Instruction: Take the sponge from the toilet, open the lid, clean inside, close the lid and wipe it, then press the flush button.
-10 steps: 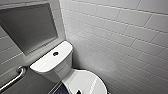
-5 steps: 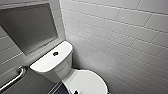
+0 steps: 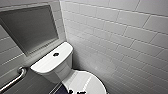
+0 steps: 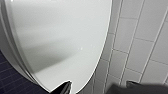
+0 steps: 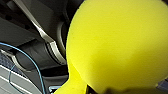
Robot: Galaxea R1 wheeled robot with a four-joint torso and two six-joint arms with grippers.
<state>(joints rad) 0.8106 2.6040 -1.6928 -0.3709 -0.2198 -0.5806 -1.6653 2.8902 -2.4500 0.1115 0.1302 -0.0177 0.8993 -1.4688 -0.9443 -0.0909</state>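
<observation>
Two claws noted. The right claw (image 5: 95,89) is judged clamped on the sponge (image 5: 117,45). The sponge is bright yellow, sits close against the wrist camera, and is pinched narrow at one end. It hangs clear of the toilet (image 3: 53,67), with the robot's own dark frame and a blue cable (image 5: 30,60) behind it. The left claw (image 4: 96,88) has its two dark tips set apart and holds nothing. It hovers just off the rounded front edge of the lid (image 4: 60,37).

Lid: down and shut over the bowl, so opening is not yet done.

Risks:
- The lid is smooth and glossy. A grip taken on its thin rim could slide off, and the lid would drop back with a bang.
- The sponge is soft. A light clamp could let it twist or fall to the dark floor tiles (image 4: 10,82) or, once the lid is up, into the bowl.
- The sponge covers most of the right wrist camera's sight, so that arm would work near blind.

Surroundings:
- The tiled wall (image 3: 120,37) runs close along one side of the lid and leaves little room for an arm there.
- A metal grab bar (image 3: 15,78) stands on the other side, near the tank.
- The flush button (image 3: 56,54) sits in the middle of the tank top, unobstructed.
- A grey framed panel is mounted on the wall above the tank.
</observation>
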